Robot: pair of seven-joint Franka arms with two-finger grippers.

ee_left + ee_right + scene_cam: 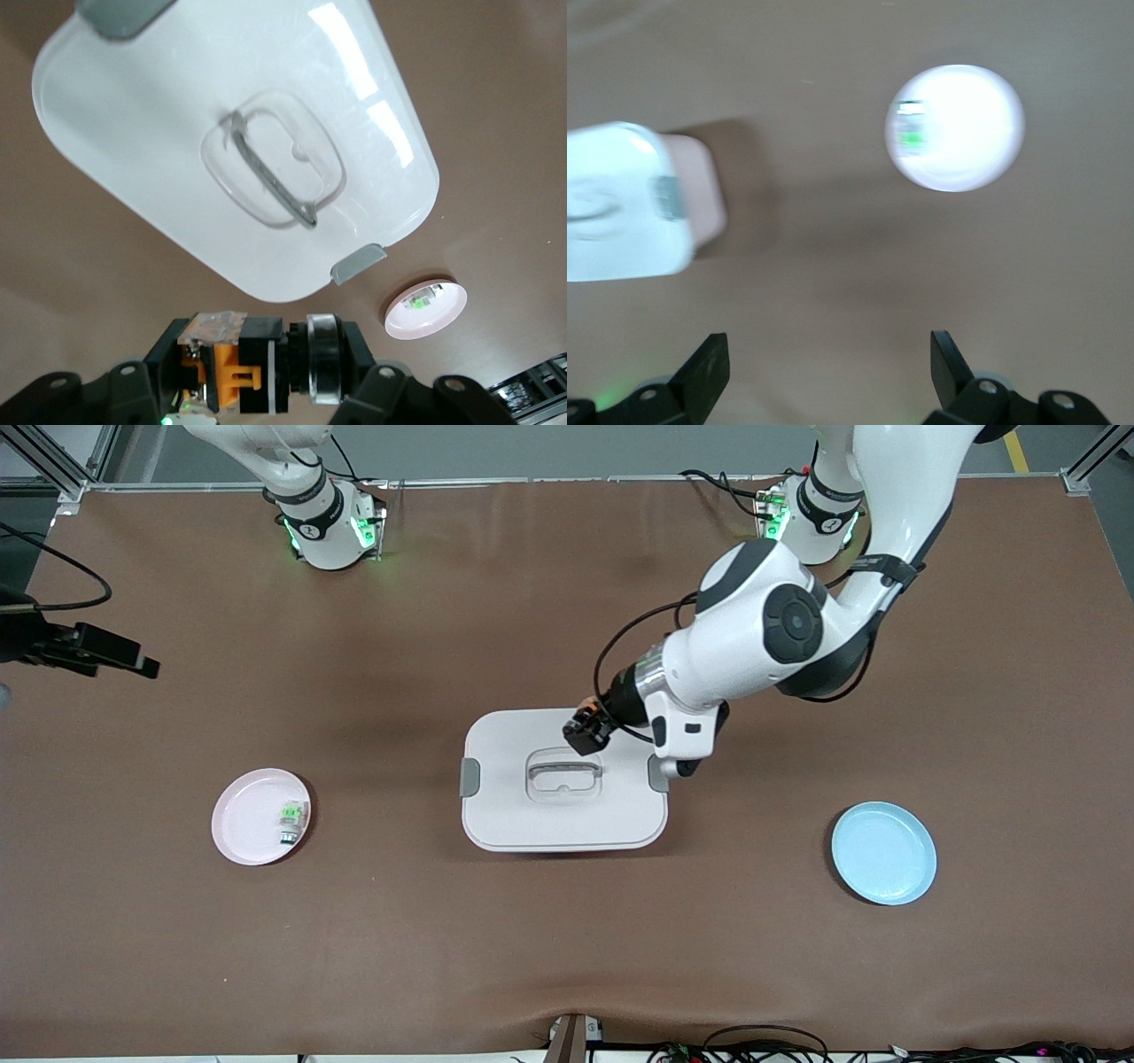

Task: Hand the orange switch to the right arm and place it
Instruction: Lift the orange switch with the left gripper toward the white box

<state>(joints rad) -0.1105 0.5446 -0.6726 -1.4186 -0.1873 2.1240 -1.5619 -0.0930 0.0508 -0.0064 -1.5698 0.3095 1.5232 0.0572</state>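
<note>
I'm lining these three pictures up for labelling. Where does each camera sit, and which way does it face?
Front: high across the table, facing both bases; shows the left arm and its pincer, shut on the switch, over the box.
Left wrist: looks down past its pincer and switch at the box and pink plate.
Right wrist: looks down between its open pincer fingers.
All three share the box and pink plate.

The left gripper [587, 729] holds the orange switch [586, 712] over the white lidded box [540, 815] at mid-tabletop [567, 957]. A pink plate [244, 824] carries a small green-and-silver part [291, 821]; a blue plate [884, 853] lies toward the left arm's end.
</note>
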